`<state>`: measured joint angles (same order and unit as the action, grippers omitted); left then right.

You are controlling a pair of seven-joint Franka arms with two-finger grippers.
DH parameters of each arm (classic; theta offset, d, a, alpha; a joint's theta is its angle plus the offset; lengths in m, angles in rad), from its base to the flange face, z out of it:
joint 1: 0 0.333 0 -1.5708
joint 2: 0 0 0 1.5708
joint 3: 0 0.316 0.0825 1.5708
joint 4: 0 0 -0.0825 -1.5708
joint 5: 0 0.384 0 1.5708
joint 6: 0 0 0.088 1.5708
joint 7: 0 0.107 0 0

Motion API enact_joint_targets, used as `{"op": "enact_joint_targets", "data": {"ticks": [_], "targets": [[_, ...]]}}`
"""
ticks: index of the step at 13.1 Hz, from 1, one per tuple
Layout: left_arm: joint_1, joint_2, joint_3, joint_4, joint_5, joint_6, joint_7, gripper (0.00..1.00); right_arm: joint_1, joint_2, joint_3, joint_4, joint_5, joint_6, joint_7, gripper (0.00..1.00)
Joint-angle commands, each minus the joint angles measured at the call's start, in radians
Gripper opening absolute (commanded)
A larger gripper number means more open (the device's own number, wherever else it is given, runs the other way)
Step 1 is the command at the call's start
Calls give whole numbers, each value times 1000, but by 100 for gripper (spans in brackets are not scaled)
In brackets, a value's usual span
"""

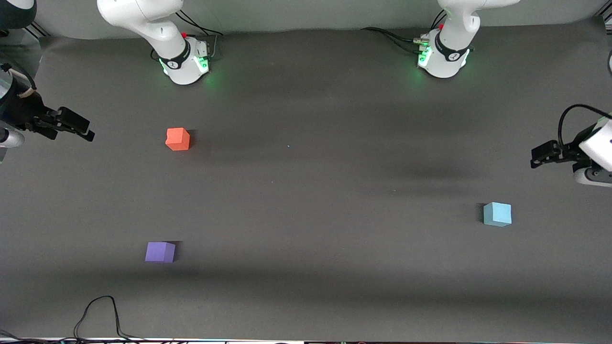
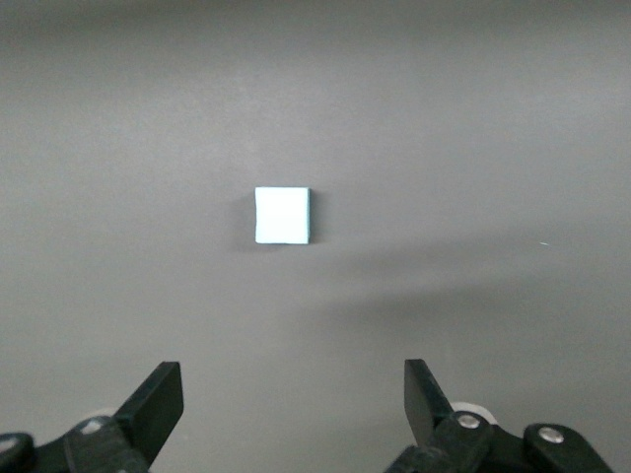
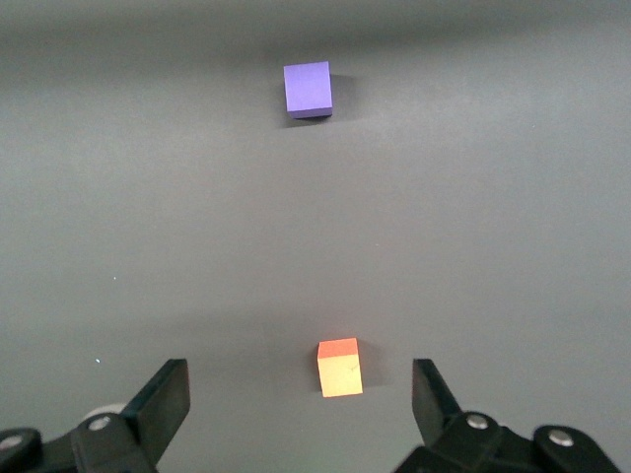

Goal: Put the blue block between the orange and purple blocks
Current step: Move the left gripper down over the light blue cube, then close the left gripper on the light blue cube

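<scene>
The small sky-blue matte cube (image 1: 497, 213) is sitting alone on the dark grey surface (image 1: 306, 200) toward the left arm's end, well apart from the other two. The orange-red matte cube (image 1: 178, 139) is lying toward the right arm's end, with the violet-purple matte cube (image 1: 160, 252) nearer the front camera. The left gripper (image 1: 538, 159) is hanging above the surface near the blue cube, fingers spread, holding nothing. The right gripper (image 1: 83, 131) is hovering, high above the surface, well away from the orange cube, fingers likewise spread

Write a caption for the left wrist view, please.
Open left gripper above the dark table, facing the light blue block.
</scene>
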<state>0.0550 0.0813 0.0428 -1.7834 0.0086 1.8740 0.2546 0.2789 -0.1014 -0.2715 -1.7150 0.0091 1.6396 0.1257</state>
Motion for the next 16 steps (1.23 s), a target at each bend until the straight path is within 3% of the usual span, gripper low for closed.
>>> {"op": "enact_joint_targets", "data": {"ticks": [1,5,11,16], "targets": [[38,61,-4,-50,8,108,95,100,3,-1,-6,11,0,-15,6,100],[74,208,-4,-44,7,241,209,100,3,-1,-6,9,2,-15,5,100],[60,308,-6,-53,7,352,252,100,3,-1,-6,9,0,-15,5,100],[42,376,-9,-186,5,588,242,100,3,-1,-6,8,0,-15,5,100]]}}
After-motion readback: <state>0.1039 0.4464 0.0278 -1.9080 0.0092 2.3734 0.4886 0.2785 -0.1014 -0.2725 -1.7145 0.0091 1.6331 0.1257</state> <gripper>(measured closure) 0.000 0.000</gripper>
